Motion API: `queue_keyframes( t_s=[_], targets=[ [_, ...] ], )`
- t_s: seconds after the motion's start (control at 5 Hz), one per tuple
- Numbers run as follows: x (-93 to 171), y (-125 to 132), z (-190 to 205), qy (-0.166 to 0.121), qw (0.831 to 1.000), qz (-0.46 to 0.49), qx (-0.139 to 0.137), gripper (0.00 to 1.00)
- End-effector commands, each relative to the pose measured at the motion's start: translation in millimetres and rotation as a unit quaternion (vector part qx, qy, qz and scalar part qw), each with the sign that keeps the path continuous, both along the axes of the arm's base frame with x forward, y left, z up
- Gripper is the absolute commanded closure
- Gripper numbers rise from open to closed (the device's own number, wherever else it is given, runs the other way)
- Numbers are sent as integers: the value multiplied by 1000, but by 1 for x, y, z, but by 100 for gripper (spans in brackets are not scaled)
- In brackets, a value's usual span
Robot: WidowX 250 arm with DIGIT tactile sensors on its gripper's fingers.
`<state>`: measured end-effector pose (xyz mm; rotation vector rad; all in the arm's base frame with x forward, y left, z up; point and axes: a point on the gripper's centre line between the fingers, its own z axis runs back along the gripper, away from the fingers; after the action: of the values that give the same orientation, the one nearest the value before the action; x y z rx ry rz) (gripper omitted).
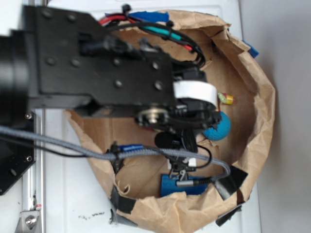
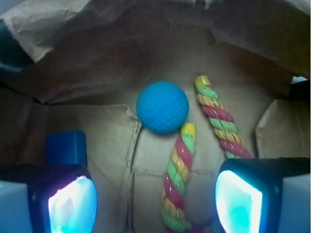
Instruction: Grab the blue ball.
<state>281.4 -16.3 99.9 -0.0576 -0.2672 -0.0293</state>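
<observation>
arm hides the left edge of blue ball (image 1: pixel 219 128).

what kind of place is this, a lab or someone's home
Probably a robot lab bench, not a home: a cabled black arm over a white table, and a taped brown paper bin holding test props, the blue ball, rope toy and blue block.

White table (image 1: pixel 73 204) with a crumpled brown paper bag (image 1: pixel 262 111) sitting on it, rolled down into a kind of bowl. On the bag's floor: a small teal-blue textured ball (image 2: pixel 162 107), a striped multicolour rope toy (image 2: pixel 177 179) (touching the ball) and a dark-blue rectangular block (image 2: pixel 66 148).
</observation>
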Motion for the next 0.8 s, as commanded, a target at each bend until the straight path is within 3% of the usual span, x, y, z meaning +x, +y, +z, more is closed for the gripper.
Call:
queue_keyframes(
  t_s=[0.0, 0.6],
  targets=[
    [15, -7, 14, -29, 1000, -9, -1, 0],
    [21, 2, 3, -42, 999, 14, 11, 0]
  ],
)
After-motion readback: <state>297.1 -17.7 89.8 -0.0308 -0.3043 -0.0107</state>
